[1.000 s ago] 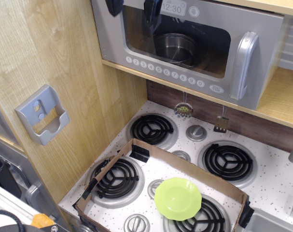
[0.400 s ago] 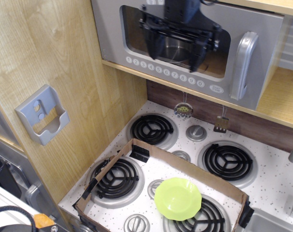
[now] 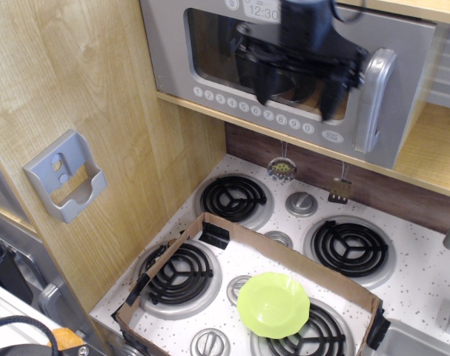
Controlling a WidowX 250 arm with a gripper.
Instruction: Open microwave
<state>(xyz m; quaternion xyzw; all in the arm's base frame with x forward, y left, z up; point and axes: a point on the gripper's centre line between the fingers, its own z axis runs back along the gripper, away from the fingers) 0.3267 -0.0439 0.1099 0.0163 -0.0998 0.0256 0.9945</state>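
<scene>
The grey toy microwave (image 3: 210, 70) sits on a wooden shelf at the top of the view, its door closed. It has a clear window, a row of round number buttons (image 3: 232, 101), a 12:30 display (image 3: 263, 11) and a curved silver handle (image 3: 374, 100) at its right side. A metal pot shows partly through the window. My black gripper (image 3: 295, 95) hangs in front of the window with its fingers spread open, empty, just left of the handle and apart from it. Its image is blurred.
A small grey holder (image 3: 65, 176) is fixed to the wooden wall at left. Below is a toy stove (image 3: 425, 267) with several black burners, a cardboard frame (image 3: 210, 222) and a green plate (image 3: 273, 304). Small utensils (image 3: 282, 167) hang under the shelf.
My gripper has come down from the top edge and moved right across the microwave window, toward the silver handle. The door stays closed.
</scene>
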